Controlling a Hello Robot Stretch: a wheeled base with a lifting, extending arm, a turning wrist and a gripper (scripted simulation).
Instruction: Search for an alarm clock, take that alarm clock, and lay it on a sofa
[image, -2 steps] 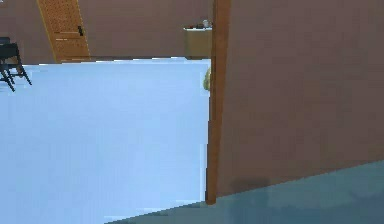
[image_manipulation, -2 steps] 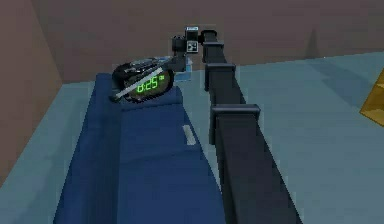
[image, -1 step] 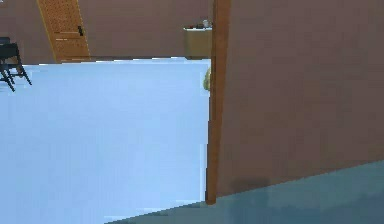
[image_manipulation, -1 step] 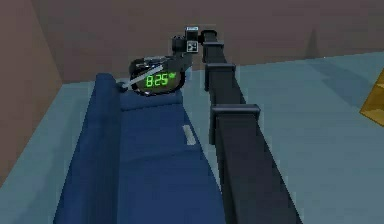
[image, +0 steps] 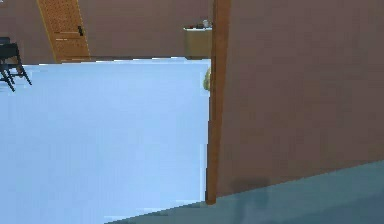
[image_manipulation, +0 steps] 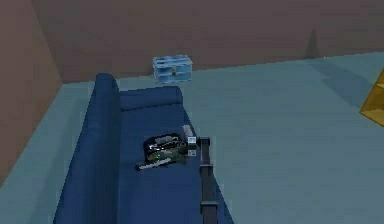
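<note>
A long dark blue sofa (image_manipulation: 115, 140) runs from the arm side view's lower left up toward the far wall. The dark arm bar (image_manipulation: 206, 185) rises from the bottom edge and ends over the sofa's seat at two small white squares (image_manipulation: 190, 138). Left of them is the gripper (image_manipulation: 150, 158), a dark body with thin pale-edged fingers lying against the seat cushion. The sofa's surface sits right behind the gripper's far end, so I cannot tell whether it holds anything. No shape there can be made out as an alarm clock.
A pale blue crate (image_manipulation: 172, 66) stands against the far brown wall past the sofa, and a yellow-orange object (image_manipulation: 376, 100) sits at the right edge. In the forward view a brown wall (image: 300, 100) fills the right; pale floor (image: 100, 130) leads to a wooden door (image: 65, 28), a dark chair (image: 10, 62) and a small cabinet (image: 197, 42).
</note>
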